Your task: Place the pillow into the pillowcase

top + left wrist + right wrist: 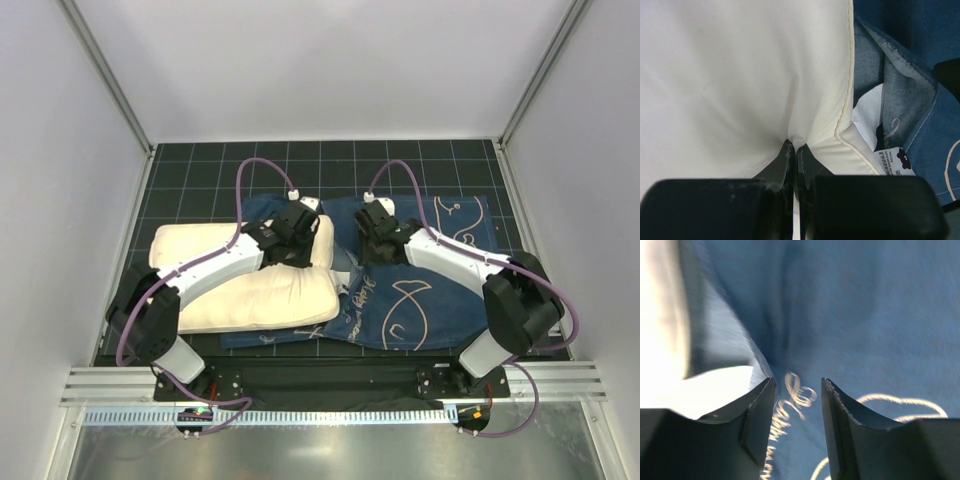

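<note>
The cream-white pillow (230, 285) lies on the left of the mat, its right end over the edge of the navy pillowcase (440, 290). My left gripper (300, 238) is at the pillow's right end. In the left wrist view it (794, 146) is shut on a pinch of pillow fabric (740, 75), with the white tag (894, 162) and the pillowcase opening (900, 90) to the right. My right gripper (368, 240) is at the pillowcase's left edge. In the right wrist view it (799, 387) is open, close over the printed blue cloth (865, 315), its left finger (760, 410) by the hem.
A black gridded mat (200, 170) covers the table, enclosed by white walls (60, 150) on three sides. Purple cables (240, 190) arc over both arms. An aluminium rail (320, 385) runs along the near edge by the arm bases.
</note>
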Tool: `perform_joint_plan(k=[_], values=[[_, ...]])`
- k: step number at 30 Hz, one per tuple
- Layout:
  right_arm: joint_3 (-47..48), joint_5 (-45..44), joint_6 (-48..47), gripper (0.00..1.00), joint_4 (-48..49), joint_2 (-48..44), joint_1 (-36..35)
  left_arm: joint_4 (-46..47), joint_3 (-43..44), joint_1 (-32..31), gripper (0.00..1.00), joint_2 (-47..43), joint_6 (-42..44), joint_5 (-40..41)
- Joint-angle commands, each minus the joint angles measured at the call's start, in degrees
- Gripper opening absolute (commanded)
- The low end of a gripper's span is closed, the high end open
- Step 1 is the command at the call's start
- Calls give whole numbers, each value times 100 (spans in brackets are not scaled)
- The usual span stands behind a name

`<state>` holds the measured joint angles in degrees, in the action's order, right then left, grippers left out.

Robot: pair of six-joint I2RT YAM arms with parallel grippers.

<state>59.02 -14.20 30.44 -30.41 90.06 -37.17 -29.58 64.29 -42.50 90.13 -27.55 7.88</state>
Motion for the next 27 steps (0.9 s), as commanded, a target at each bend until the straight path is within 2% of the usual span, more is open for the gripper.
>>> perform_joint_plan(k=[1, 7, 14, 20, 27], values=[[460, 126, -362, 50, 421, 11, -54, -558, -259, 66, 0, -48, 241, 82], [944, 461, -696, 55, 466, 327, -159, -505, -338, 110, 0, -74, 250, 56], [1260, 769, -943, 56, 572, 670, -370, -302, -523, 304, 0, -180, 250, -225], [1410, 629, -1110, 57, 475, 1109, -449, -215, -611, 330, 0, -241, 215, -348], [1542, -258, -1049, 59, 290, 1584, -449, -127, -672, 339, 0, -206, 180, -428]])
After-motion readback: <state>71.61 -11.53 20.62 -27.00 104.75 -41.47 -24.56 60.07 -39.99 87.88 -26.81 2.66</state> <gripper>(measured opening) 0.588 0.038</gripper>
